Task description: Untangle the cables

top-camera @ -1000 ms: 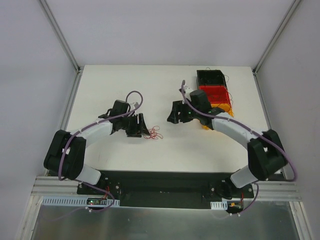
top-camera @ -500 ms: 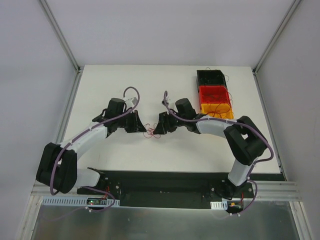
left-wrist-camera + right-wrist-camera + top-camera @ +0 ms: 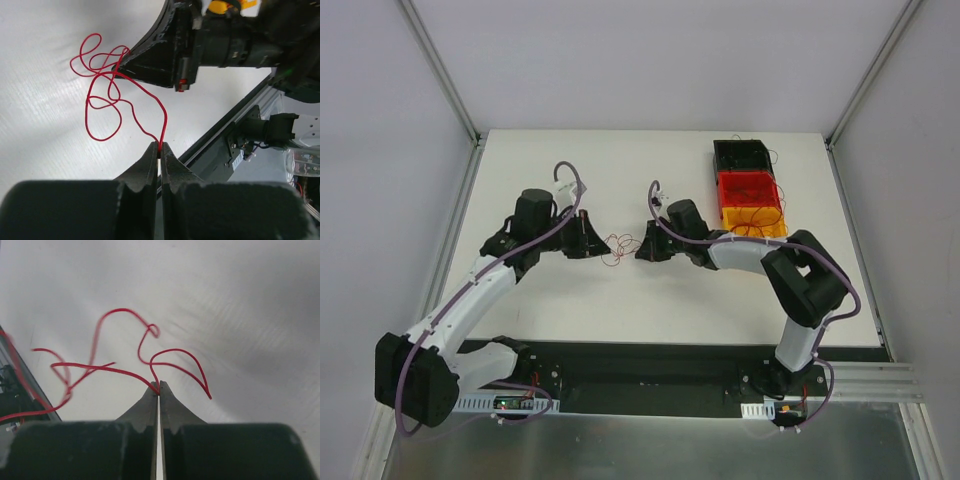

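Cables (image 3: pixel 619 247): a small red tangle at mid-table (image 3: pixel 570 300), strung between the two gripper tips. Only red strands show in the wrist views.

Left gripper (image 3: pixel 601 244) is clenched on the tangle's left end. In the left wrist view, the left gripper (image 3: pixel 160 150) has its jaws pressed together on one red strand. That strand rises from the tip and runs into the loops of the cables (image 3: pixel 116 74). The right gripper (image 3: pixel 124 61) shows there too, its tip touching the far side of the loops.

Right gripper (image 3: pixel 639 249) is clenched on the tangle's right end. In the right wrist view, the right gripper (image 3: pixel 158 389) has its jaws closed, with red strands coming out at the tip. The cables (image 3: pixel 100 368) fan out from there: one long run goes left, and curls rise above and to the right. The far left part is blurred.

The two tips face each other, close but apart, with the tangle between them.

At the table's far right, three bins stand in a row: black bin (image 3: pixel 740 155), red bin (image 3: pixel 748 188), and yellow bin (image 3: pixel 765 224). The yellow one is partly behind the right arm. Thin wires hang over the bin edges.
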You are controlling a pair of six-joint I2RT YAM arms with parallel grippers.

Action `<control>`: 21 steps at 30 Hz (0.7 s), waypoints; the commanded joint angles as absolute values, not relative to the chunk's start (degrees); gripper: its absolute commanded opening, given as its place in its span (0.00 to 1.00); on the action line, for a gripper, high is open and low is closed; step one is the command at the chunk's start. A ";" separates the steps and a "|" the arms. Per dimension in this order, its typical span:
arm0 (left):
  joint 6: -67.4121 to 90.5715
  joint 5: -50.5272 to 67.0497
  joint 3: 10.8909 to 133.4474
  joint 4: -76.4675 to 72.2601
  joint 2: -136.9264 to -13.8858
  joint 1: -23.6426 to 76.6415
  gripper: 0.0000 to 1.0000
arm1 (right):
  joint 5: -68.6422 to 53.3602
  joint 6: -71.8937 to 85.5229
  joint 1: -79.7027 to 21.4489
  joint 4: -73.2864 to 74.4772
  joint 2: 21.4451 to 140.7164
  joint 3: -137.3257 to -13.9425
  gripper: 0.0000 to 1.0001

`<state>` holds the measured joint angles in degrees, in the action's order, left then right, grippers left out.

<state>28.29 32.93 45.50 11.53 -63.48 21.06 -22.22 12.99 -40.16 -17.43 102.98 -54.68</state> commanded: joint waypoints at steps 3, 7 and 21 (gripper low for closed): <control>22.86 28.05 54.31 19.76 -54.94 21.45 0.00 | -14.33 14.59 -38.50 -17.67 98.53 -52.39 0.00; 19.26 21.02 58.44 23.29 -50.28 21.45 0.00 | -13.89 14.24 -36.30 -17.40 96.07 -50.02 0.00; 17.40 19.15 60.99 25.75 -49.57 21.53 0.00 | -24.14 4.40 -36.38 -12.39 83.59 -50.27 0.40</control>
